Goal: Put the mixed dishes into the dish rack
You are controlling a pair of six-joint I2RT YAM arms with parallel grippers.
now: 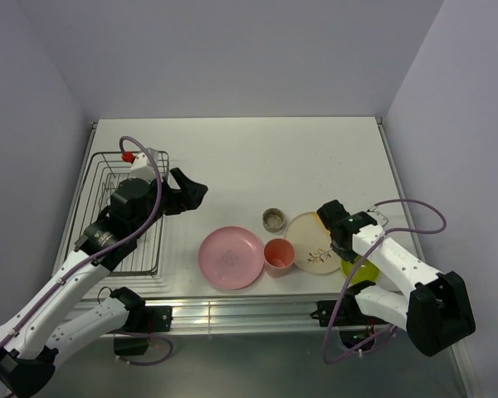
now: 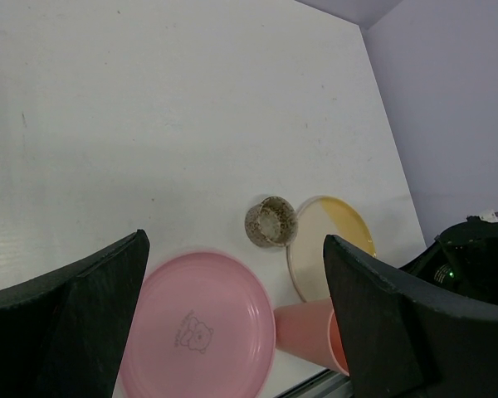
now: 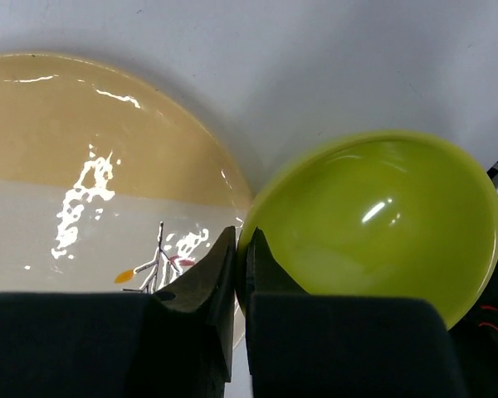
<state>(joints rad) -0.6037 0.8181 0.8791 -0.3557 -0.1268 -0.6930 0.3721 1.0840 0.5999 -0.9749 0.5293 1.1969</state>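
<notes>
Beside the plate (image 3: 83, 166), right jaws clench the lime-green bowl (image 3: 373, 224); left jaws gape empty.

A pink plate (image 1: 231, 257), an upright salmon cup (image 1: 279, 255) and a cream-and-orange plate (image 1: 313, 245) lay side by side, with a small grey cup (image 1: 274, 219) just behind them. A green bowl (image 3: 382, 224) sat just beside the cream plate's right edge. The dark wire rack (image 1: 95, 191) stood well apart at the left.

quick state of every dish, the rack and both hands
pink plate, flat on table
cream-and-orange plate, flat on table
salmon-pink cup, upright between the plates
small grey-tan cup, upright, mouth up
lime-green bowl, upright, rim pinched
dish rack, flat on table, partly hidden
left hand, open, empty
right hand, shut on lime-green bowl rim
</notes>
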